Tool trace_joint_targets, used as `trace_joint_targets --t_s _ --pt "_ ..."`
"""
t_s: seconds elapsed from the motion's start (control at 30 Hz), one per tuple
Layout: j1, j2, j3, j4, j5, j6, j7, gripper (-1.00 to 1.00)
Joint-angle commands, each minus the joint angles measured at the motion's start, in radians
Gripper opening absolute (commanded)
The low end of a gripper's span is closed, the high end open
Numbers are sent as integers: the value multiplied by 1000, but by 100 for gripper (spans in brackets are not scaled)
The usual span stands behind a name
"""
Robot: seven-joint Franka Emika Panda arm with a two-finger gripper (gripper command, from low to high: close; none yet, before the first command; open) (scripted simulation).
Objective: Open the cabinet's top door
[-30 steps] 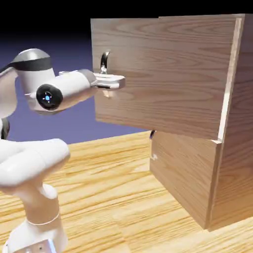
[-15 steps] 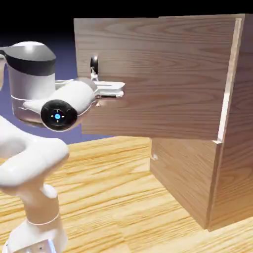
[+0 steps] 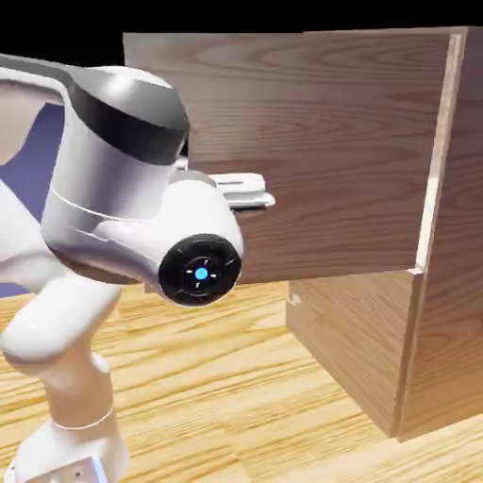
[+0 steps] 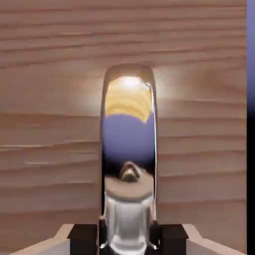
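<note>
Gripper (image 4: 127,240): clenched on the handle (image 4: 128,139) | handle: long axis running away between the tips (mirror-bright) | top door (image 3: 321,141): flat beyond it, swung wide, hinged at the exterior view's right on the cabinet (image 3: 458,330)

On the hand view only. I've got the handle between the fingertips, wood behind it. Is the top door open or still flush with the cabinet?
Observer: Open. The exterior view shows the top door swung well out from the cabinet.
Operator: And the lower door?
Observer: Shut. The lower door sits below, at an angle to the top one.
Operator: Can you confirm the grip from outside?
Observer: No, the arm blocks the exterior view of the handle and fingertips. Your view is the one to trust there.
</note>
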Motion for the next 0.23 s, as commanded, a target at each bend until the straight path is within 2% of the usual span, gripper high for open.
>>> trace_joint_targets --t_s 0.0,0.2 --pt "22 36 -23 35 -13 -30 -22 -100" --pt "120 229 -138 216 -70 -185 -156 -100"
